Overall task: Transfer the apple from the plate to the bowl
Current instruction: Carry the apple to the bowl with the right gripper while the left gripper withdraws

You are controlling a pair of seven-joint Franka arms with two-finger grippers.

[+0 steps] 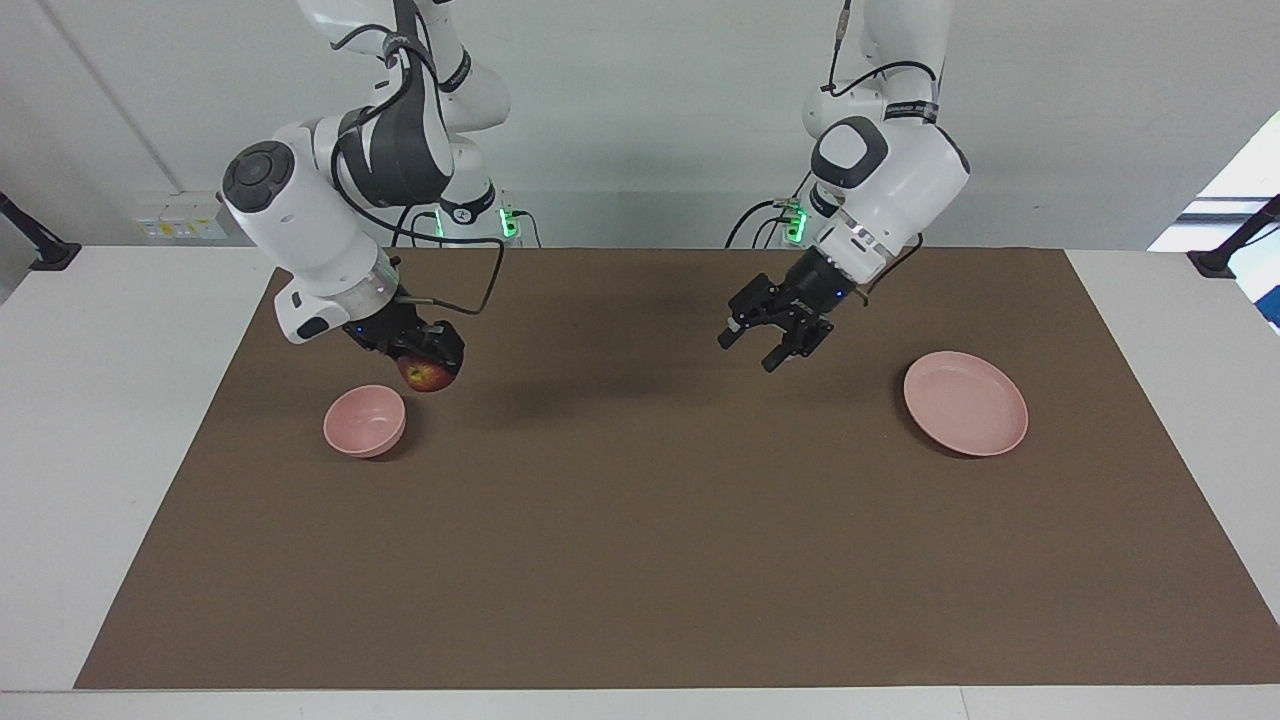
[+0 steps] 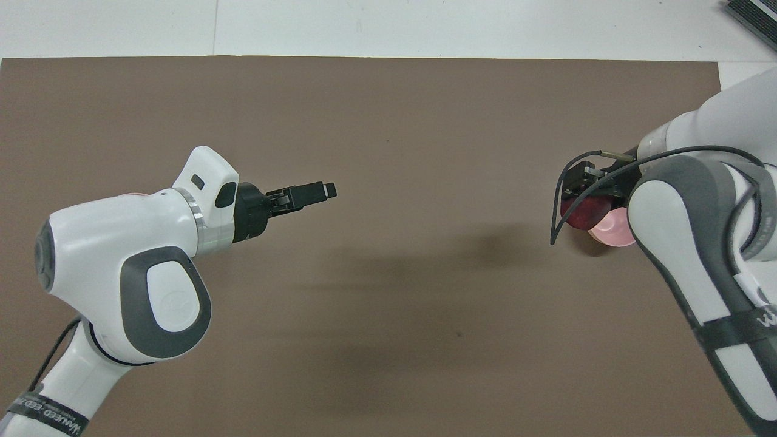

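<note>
Your right gripper has its fingers clamped on the apple just beside the pink bowl, not centred over it; release now and it may clip the rim and roll across the desk; left gripper is moving, fingers apart.

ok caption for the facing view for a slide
Right gripper holds the apple in the air beside the bowl; left gripper moves open over the mat, plate empty.
</note>
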